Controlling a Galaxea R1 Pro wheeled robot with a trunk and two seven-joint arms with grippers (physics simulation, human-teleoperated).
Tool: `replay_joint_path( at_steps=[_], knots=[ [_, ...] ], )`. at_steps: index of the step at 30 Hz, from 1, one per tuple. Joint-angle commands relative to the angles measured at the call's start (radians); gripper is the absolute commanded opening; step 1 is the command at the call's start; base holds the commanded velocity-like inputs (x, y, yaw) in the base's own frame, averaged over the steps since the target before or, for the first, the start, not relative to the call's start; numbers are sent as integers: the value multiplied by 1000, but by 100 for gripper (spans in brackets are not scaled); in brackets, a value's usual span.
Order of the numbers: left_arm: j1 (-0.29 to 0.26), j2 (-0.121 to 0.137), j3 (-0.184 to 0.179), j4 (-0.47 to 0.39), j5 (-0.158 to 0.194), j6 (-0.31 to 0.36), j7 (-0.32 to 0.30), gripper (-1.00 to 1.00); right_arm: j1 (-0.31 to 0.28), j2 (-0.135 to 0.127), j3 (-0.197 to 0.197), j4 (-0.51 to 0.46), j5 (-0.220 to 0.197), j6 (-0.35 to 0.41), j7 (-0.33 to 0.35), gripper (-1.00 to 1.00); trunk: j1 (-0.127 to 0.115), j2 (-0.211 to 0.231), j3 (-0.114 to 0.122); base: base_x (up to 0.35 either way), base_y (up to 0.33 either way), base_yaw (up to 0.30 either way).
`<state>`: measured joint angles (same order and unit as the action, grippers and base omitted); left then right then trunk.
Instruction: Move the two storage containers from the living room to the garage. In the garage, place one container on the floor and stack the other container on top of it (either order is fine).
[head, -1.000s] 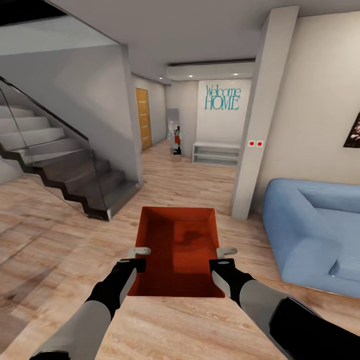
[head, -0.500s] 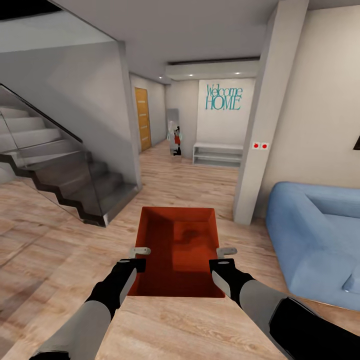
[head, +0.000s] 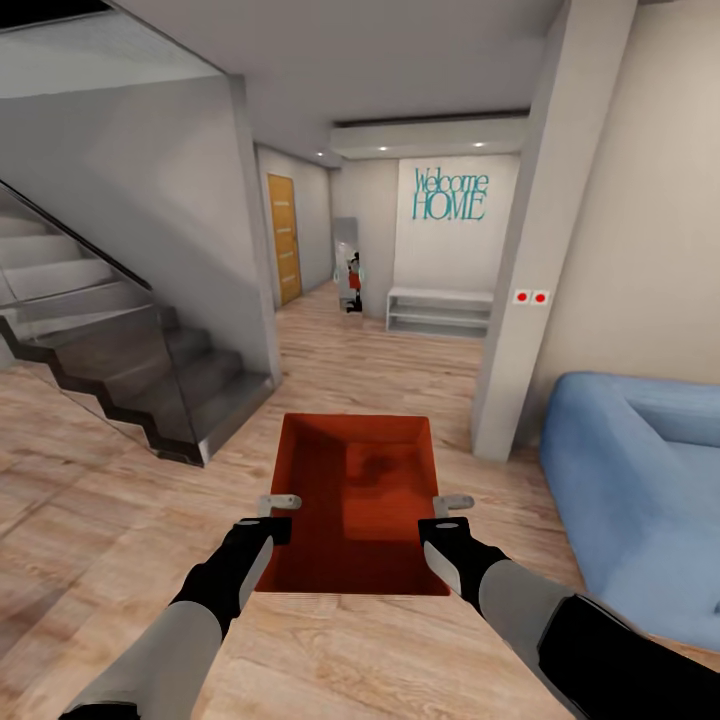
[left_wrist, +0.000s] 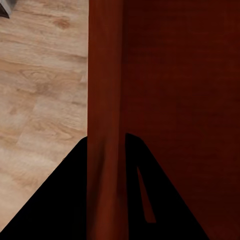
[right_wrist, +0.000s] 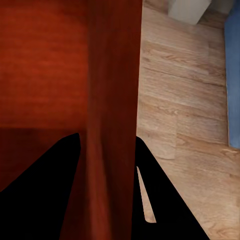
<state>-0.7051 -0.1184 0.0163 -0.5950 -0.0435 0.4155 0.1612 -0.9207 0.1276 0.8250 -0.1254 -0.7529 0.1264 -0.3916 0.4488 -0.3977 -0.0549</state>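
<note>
Head view, near to far. You have both arms forward, carrying one orange-red open-top rectangular storage container (head: 352, 500) level above the light wood plank floor (head: 120, 520). Your left gripper (head: 278, 508) is clamped on the container's left wall, one finger inside and one outside; the left wrist view shows that wall (left_wrist: 105, 150) passing between the dark fingers (left_wrist: 60, 200). Your right gripper (head: 452, 508) is closed the same way over the right wall, which the right wrist view shows (right_wrist: 107, 150) pinched between its fingers (right_wrist: 45, 190). Blue fabric sofa (head: 640, 480): on the floor to your right. Grey staircase with glass balustrade (head: 110, 360): to your left. White square pillar (head: 530, 260): beyond the container, right of centre, bearing two red dots. Farther off: low white shelf (head: 440, 312) under teal "Welcome HOME" wall lettering (head: 450, 195), and a wooden door (head: 284, 240) along the hallway's left side.
</note>
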Motion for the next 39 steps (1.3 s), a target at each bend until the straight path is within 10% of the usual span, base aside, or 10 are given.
replay_joint_path(
  at_steps=[1,39],
  knots=[
    [-1,-16,5,1,-1,6,0,-100,-1,2,51,-28,23,-57,-3,-100,1,-2,-2,322,0,0],
    [-1,-16,5,1,-1,6,0,-100,-1,1,51,-28,23,-58,-3,-100,1,-2,-2,322,0,0]
  ],
)
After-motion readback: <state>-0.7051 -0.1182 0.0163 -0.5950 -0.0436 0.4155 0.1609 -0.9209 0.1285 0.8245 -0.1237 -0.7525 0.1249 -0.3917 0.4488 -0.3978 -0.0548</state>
